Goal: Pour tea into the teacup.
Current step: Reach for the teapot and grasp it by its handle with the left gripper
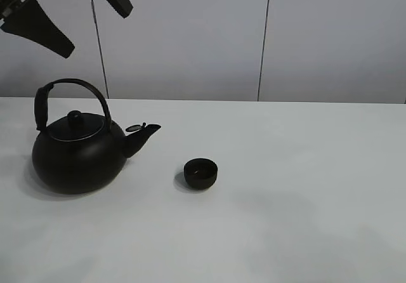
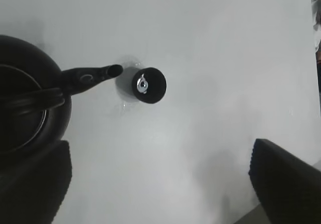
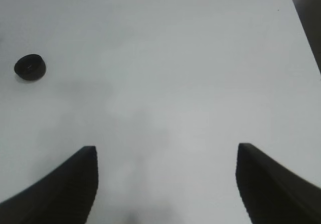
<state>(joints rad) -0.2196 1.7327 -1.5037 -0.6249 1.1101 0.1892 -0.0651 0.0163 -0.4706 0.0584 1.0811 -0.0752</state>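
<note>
Exterior high view: the small black teacup [image 1: 201, 173] sits on the white table [image 1: 304, 188], near the spout of the black kettle [image 1: 76, 156] but not touching it. The left gripper [image 1: 95, 29] hangs high over the kettle, jaws spread wide and holding nothing, with the cup well below them. Seen from the right wrist, the right gripper [image 3: 166, 151] also gapes empty, and the cup lies well apart from it, beyond one finger.

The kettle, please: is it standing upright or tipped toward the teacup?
Upright: the kettle rests flat on the table, lid on top, its spout short of the teacup.
</note>
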